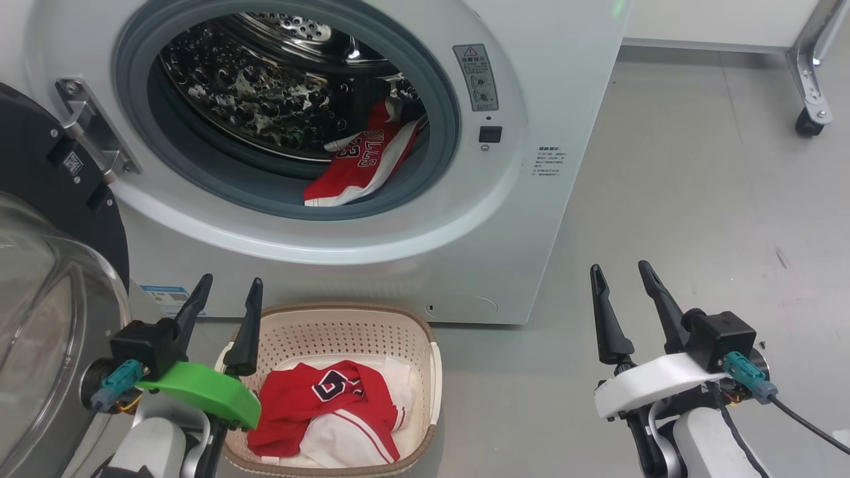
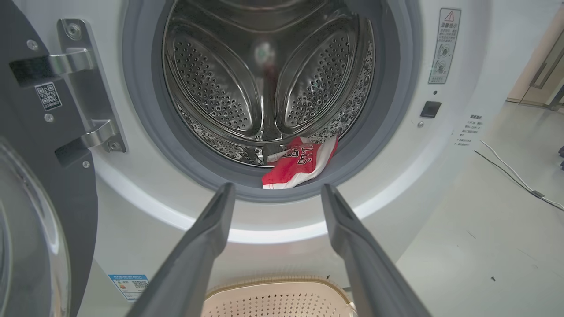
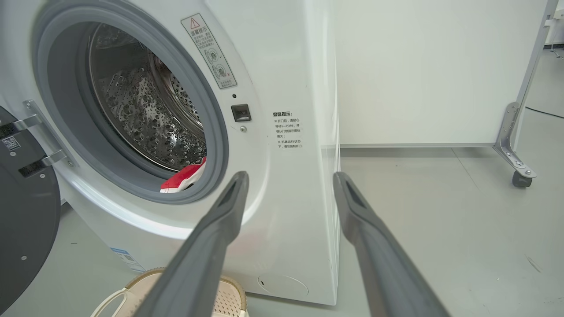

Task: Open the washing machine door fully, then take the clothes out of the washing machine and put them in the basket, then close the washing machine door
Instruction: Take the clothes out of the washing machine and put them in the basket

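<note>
Left end effector point(image 1: 232, 280) and right end effector point(image 1: 619, 267) are hanging released, empty; left one is hiding basket point(image 1: 372, 312) corner (clothes point(image 1: 358, 172) ahead partly behind gasket point(image 1: 441, 126)).

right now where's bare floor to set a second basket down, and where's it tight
Bare: the grey floor right of the washing machine, out to the wheeled frame, and the strip right of the basket. Crowded: before the opening, where the basket and the open washing machine door stand.

Bright, even light; sharp frames.
</note>
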Controlling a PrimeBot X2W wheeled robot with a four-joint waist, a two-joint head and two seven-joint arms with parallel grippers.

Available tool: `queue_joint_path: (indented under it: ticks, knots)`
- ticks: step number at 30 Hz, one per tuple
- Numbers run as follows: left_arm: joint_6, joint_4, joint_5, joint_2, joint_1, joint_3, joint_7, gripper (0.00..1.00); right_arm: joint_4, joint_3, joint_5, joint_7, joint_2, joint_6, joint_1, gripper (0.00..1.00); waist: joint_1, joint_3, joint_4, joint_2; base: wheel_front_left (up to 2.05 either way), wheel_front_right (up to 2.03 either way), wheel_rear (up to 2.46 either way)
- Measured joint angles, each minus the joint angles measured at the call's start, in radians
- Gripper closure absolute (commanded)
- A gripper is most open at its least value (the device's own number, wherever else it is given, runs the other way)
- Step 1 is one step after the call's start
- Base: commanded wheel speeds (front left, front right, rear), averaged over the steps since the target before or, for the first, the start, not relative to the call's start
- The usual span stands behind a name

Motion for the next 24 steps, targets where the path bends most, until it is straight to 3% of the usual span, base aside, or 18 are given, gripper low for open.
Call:
queue_joint_path:
  ticks: [24]
  knots:
    - [0.012,-0.141,0.069,-0.029,0.126,0.038,-0.002,0.00,-0.017,-0.016,0.000,0.000,0.001,0.008,0.026,0.00,0.0000,-0.022,-0.013,0.0000,0.00,0.00,0.00]
